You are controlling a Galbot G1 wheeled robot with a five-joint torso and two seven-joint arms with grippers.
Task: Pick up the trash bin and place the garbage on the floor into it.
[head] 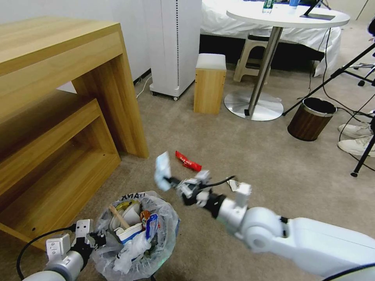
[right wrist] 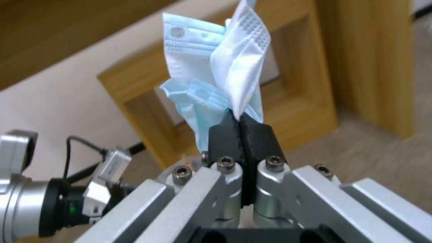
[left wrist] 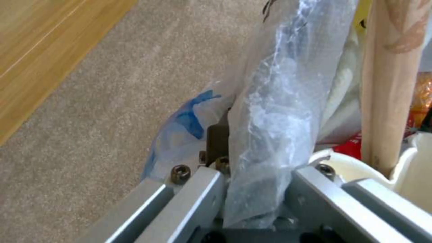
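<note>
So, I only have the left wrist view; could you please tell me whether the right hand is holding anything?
Observer: Yes, the right hand is shut on a light-blue face mask.
Operator: Thanks; where is that against the trash bin?
Observer: In the head view the mask shows just past the trash bin's far rim.
Operator: Is any litter lying on the floor?
Observer: A red wrapper lies on the floor beyond the mask.

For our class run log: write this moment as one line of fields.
left gripper: shut on trash bin rim | right gripper: shut on face mask, above carpet | red wrapper: on floor
</note>
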